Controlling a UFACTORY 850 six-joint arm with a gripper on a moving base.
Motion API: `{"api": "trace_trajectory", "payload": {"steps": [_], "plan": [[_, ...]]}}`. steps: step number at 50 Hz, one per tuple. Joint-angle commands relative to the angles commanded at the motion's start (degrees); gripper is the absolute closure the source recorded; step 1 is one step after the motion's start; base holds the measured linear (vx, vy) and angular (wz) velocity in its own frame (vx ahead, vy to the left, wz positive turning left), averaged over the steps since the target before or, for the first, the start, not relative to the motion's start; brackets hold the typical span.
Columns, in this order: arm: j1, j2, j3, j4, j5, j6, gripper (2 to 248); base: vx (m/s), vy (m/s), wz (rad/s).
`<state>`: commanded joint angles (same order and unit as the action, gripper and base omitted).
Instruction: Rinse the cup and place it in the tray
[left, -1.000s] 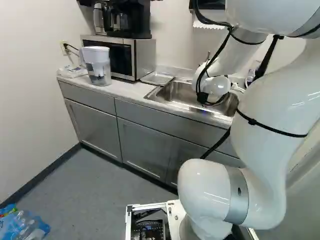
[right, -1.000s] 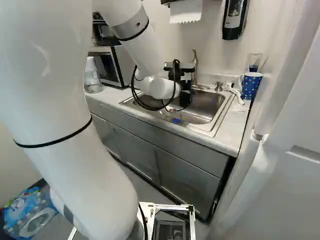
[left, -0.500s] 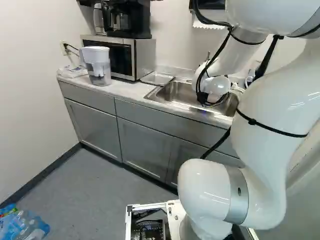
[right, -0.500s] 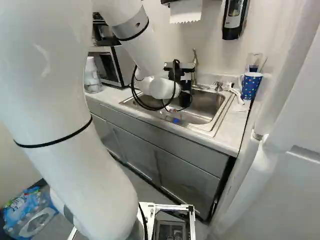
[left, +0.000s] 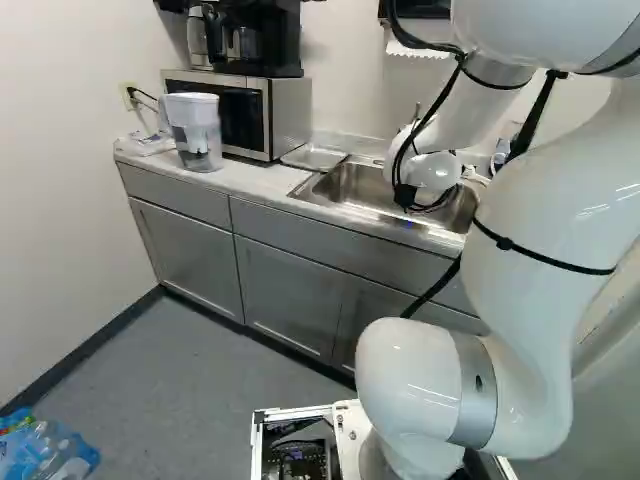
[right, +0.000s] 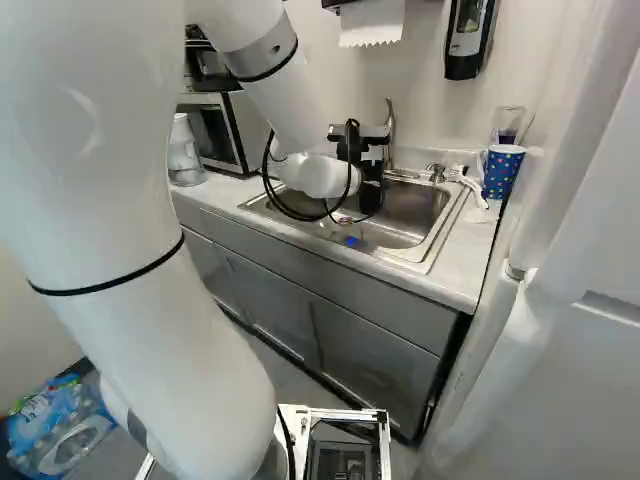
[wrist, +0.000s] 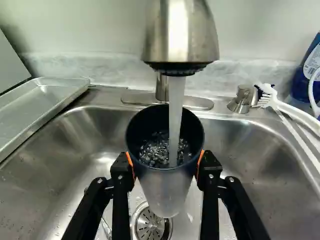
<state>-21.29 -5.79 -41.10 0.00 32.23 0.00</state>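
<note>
The gripper (right: 371, 194) holds the cup (wrist: 162, 185), perhaps part full, between its fingers; the tap (wrist: 181, 35) ahead pours water (wrist: 175, 115) inside it.

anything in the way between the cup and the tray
Nothing visible stands between the cup and the tray, only the sink's rim and the tray's own raised edge to clear. The faucet head hangs over the cup, so a straight lift would likely bump it.

No readable print anywhere.
</note>
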Motion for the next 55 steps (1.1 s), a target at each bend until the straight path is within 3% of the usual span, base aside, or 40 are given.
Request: {"api": "trace_trajectory", "payload": {"steps": [55], "plan": [[0.0, 0.0, 0.0, 0.0, 0.0, 0.0, 124, 0.0, 0.0, 0.0]]}}
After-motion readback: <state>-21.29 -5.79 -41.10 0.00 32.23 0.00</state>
